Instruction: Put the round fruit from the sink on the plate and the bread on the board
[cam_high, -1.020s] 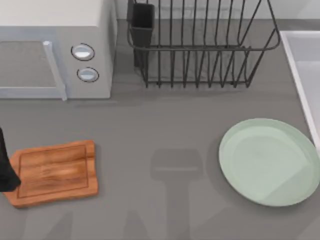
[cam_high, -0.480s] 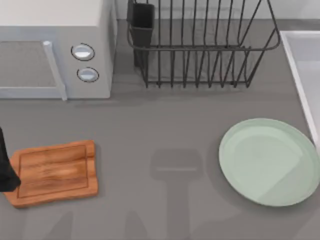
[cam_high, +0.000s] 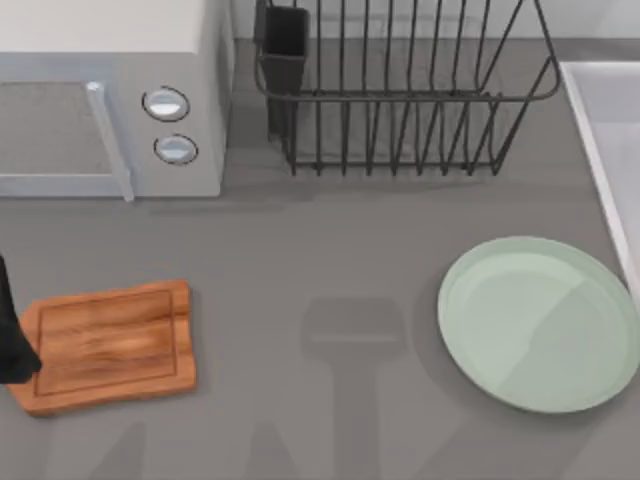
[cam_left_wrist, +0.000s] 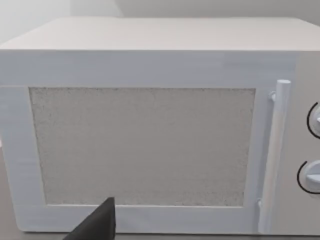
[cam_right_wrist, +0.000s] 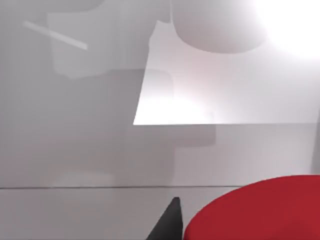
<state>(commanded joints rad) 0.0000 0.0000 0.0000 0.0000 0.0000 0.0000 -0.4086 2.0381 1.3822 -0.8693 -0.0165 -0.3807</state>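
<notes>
Right arm is down in the sink (cam_right_wrist: 100, 150), and the fruit (cam_right_wrist: 260, 210) is sitting right next to the one dark fingertip (cam_right_wrist: 167, 222) I can see in the right wrist view, big and red, very close and just off to one side of that tip. I honestly can't tell how the right fingers are set, since the other one isn't visible, and whether the tip touches the fruit is unclear too.

My read is the step in hand is grabbing the fruit. It's a smooth ball, so I'd want both fingers straddling its widest part, centred, before closing. Squeeze off-centre and it'll likely squirt away and roll around the basin. Then lift straight up to clear the sink rim (cam_high: 600, 150) before heading over to the plate (cam_high: 540, 322), which sits bare just beside the sink.

Left arm is parked at the table's left edge by the board (cam_high: 108, 345), with a finger (cam_left_wrist: 97, 225) pointed at the microwave (cam_left_wrist: 150, 125); can't tell its finger state either. Board has nothing on it, and I can't spot the bread.
</notes>
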